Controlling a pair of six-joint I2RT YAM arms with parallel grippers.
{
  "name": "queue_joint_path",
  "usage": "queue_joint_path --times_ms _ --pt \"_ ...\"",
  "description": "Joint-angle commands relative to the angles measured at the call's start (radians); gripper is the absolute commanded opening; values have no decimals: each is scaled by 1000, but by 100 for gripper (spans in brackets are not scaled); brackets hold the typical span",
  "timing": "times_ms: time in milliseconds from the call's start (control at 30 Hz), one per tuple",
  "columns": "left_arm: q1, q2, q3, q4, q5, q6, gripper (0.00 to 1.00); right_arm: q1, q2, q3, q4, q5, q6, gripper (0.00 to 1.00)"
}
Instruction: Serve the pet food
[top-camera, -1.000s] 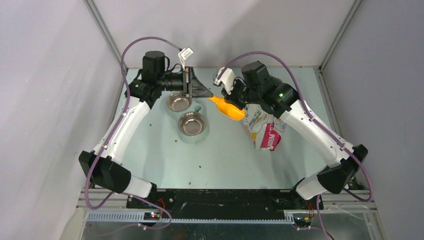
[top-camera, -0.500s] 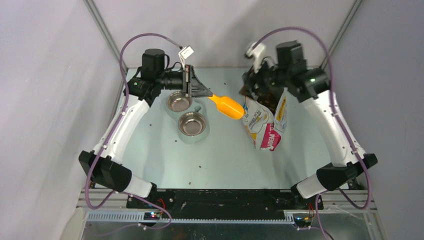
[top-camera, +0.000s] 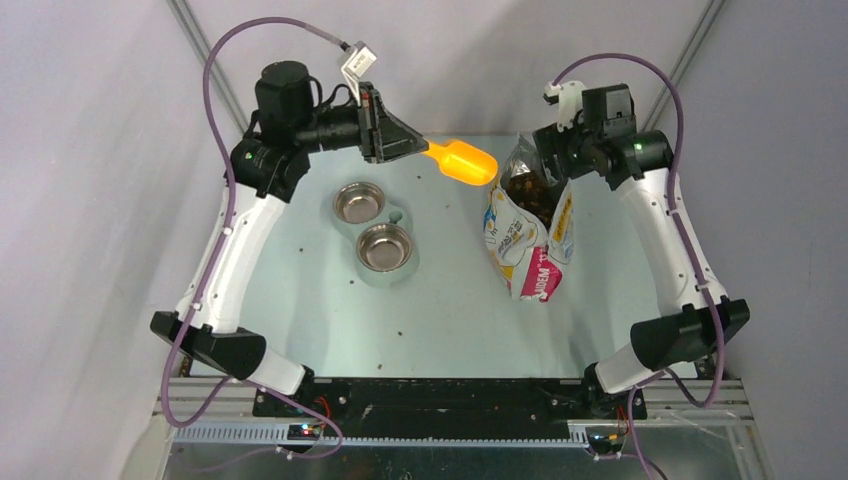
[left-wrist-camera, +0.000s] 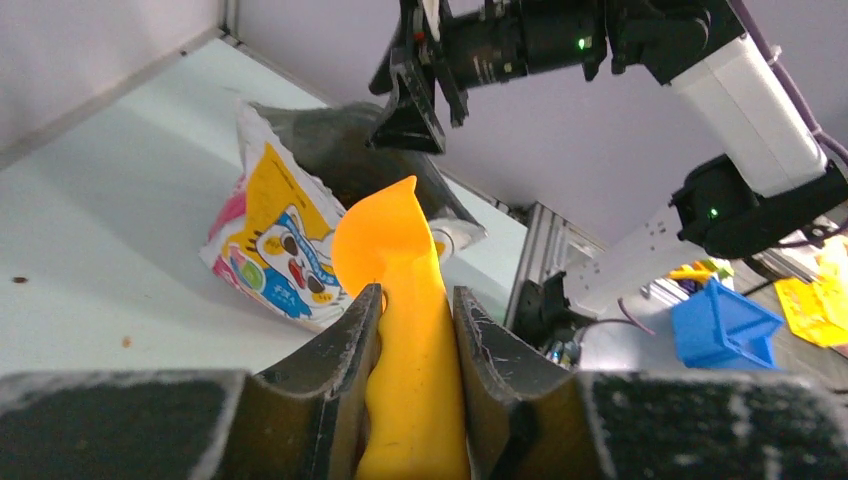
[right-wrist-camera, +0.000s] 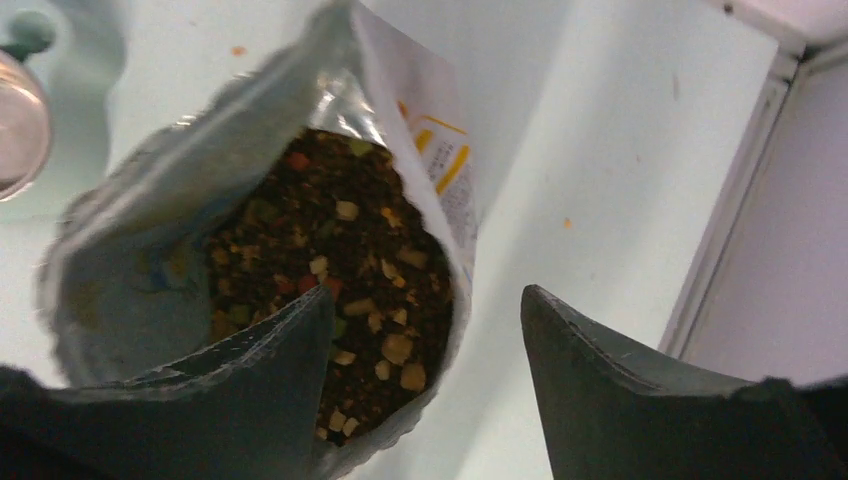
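**Scoop heading for the open bag**

A pale green worktop is sitting inside grey walls, with two arms reaching over it from the near edge. The left jaws are pinching the handle of an orange scoop and holding it in the air, its open end pointing toward the bag on the right. The right jaws are standing spread wide and gripping nothing, hovering just over the bag's open mouth. The pet food is lying inside that bag, dark pellets with a few lighter bits mixed in; some stray crumbs are dotting the worktop.

The step in hand is looking like the fetching of a scoopful: nothing is showing in the scoop, and both bowls are looking empty. The next move is probably calling for the scoop to tip down into the bag's mouth. With the right jaws off the bag, the soft foil may be sagging or shifting as the scoop pushes in.

Counted: one scoop, one bag, and two steel bowls, one behind and one in front, sharing one pale holder.
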Motion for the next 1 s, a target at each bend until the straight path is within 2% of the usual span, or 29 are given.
queue_joint_path --times_ms 0,133,267,567,667,967 --pt "-57 31 60 37 -182 17 0 -16 19 10 -51 97 9 68" --pt "-119 84 97 38 -309 21 0 -22 56 43 -116 115 17 49" --pt "-162 157 169 11 -383 36 0 -21 67 58 -141 107 37 2" --pt "-192 270 264 -9 -350 39 0 44 110 168 -119 36 56 0" --pt "-208 308 298 -63 -369 72 0 75 140 211 -109 29 65 0" --pt "-258 364 300 -167 -582 157 0 123 200 314 -104 0 103 0"
